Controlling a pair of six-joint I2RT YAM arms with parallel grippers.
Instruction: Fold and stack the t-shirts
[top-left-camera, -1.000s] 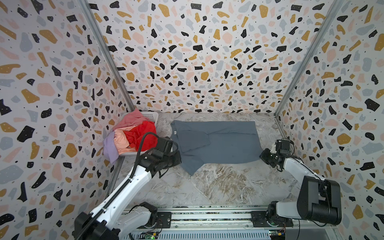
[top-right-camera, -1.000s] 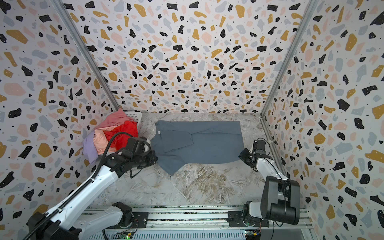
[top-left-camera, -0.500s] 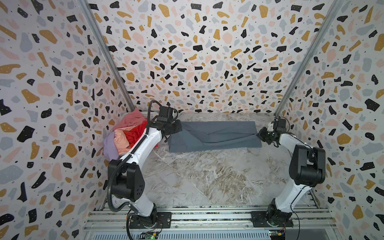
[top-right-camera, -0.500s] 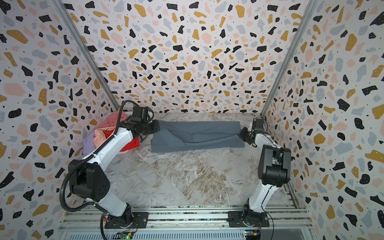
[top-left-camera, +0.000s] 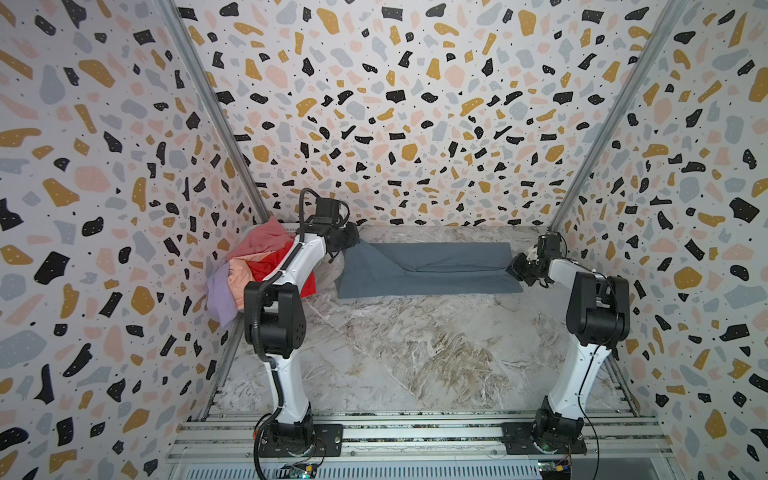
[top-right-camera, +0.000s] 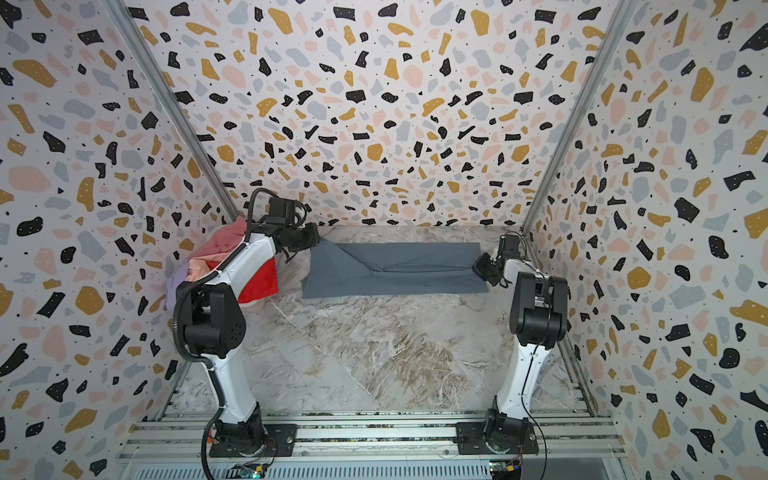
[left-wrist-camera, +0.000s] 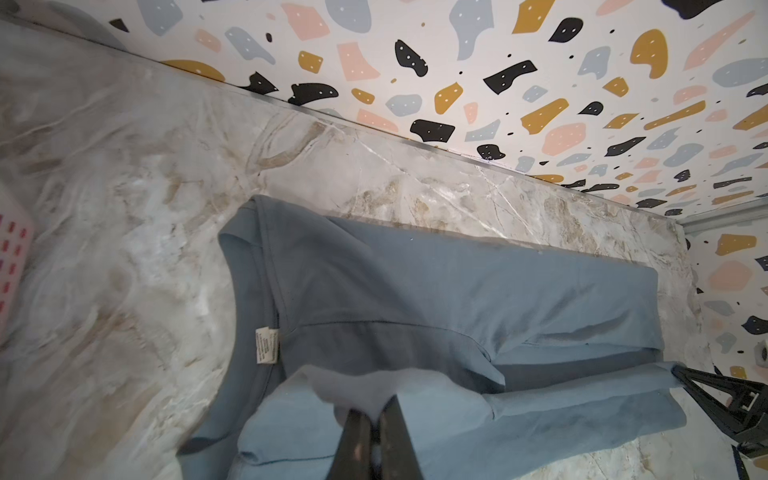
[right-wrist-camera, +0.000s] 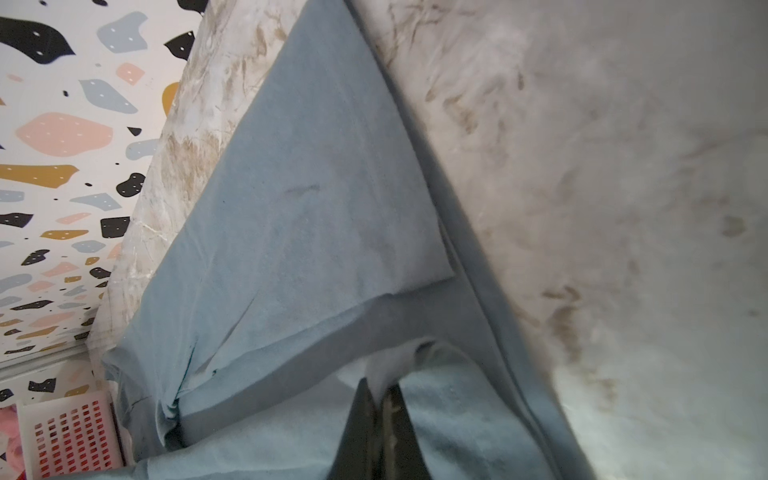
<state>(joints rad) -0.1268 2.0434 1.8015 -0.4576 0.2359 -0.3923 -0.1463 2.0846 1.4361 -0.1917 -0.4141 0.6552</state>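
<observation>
A slate grey-blue t-shirt lies at the back of the table as a long band, doubled over lengthwise. My left gripper is shut on a pinch of cloth at the shirt's collar end, near the white neck label. At the opposite end my right gripper is shut on the hem, lifting the cloth slightly. The red, dusty pink, peach and lavender t-shirts sit heaped at the back left.
A white perforated basket under the heap stands against the left wall. Patterned walls close in the back and both sides. The marble table stretches toward the front rail with the arm bases.
Both grippers have carried the shirt's near edge away to the back, folding the spread shirt into a narrow band. Both arms now reach far back.
</observation>
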